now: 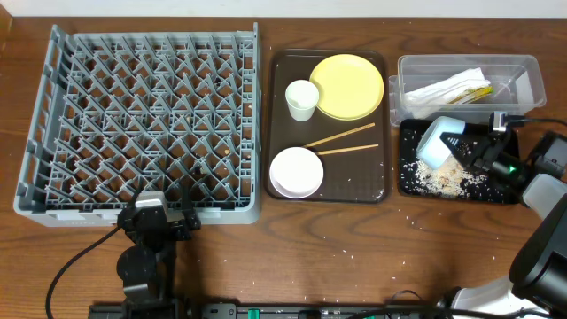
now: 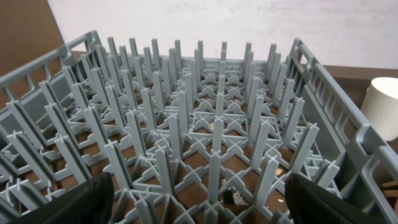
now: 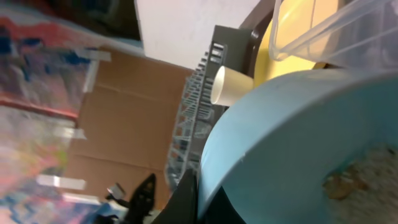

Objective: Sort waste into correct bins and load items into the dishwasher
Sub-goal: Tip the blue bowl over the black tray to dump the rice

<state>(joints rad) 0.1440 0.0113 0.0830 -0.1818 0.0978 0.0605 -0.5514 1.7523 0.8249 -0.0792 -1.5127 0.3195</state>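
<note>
My right gripper [image 1: 461,148] is shut on the rim of the light blue bowl [image 1: 436,142], which it holds tilted over the shallow black tray [image 1: 505,190]. Beige rice crumbs [image 1: 446,180] lie in that tray. The bowl fills the right wrist view [image 3: 298,143] with crumbs stuck inside. The clear tub [image 1: 523,71] holds white napkin and yellow-green wrappers [image 1: 452,88]. The yellow plate [image 1: 346,85], white cup [image 1: 302,98], white bowl [image 1: 296,171] and chopsticks [image 1: 345,142] sit on the brown tray [image 1: 376,190]. My left gripper [image 1: 168,217] is open at the grey dish rack's [image 1: 142,115] front edge.
A few rice crumbs [image 1: 412,213] are scattered on the wooden table in front of the trays. The rack's upright pegs fill the left wrist view [image 2: 199,124], with the white cup [image 2: 384,106] beyond its right wall.
</note>
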